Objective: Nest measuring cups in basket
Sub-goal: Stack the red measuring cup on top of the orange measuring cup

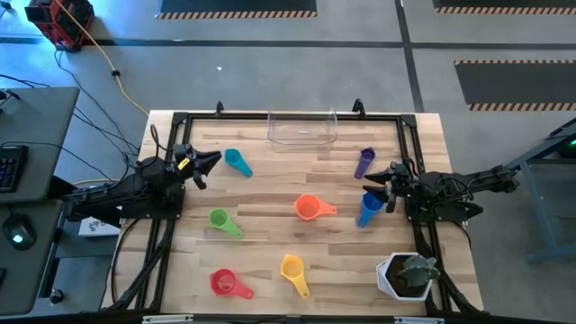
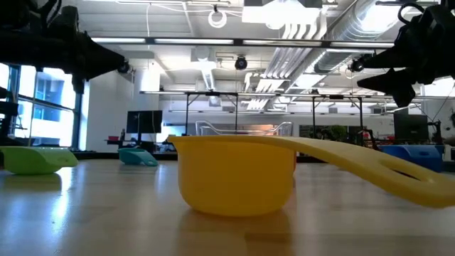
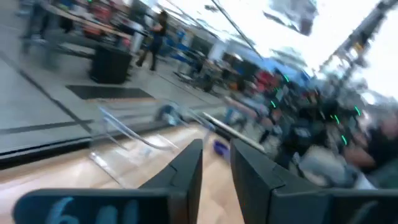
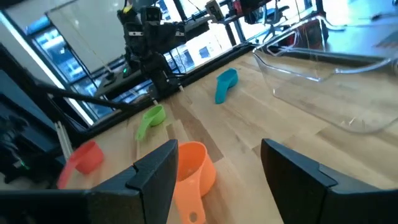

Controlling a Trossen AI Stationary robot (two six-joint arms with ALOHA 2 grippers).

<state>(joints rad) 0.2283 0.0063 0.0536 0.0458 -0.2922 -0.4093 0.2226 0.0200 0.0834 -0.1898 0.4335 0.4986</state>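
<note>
seven small round plastic measuring cups [image 1: 307, 208] with flat handles lie scattered on the wooden table [image 1: 270, 261], and the clear basket [image 1: 302, 130] sits empty at the far edge. the left gripper [image 1: 212, 160], beside the teal cup [image 1: 237, 162], has a narrow gap between its empty fingers. the right gripper [image 1: 376, 180], near the blue cup [image 1: 370, 209], stands open.

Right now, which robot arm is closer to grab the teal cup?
The left one, probably. The left gripper sits right beside the teal cup, empty. The right gripper is across the table, nearer the purple cup and blue cup.

Both arms are dark, jointed, with black cables trailing; the left gripper [image 1: 212, 160] carries what looks like a yellow tag.
</note>
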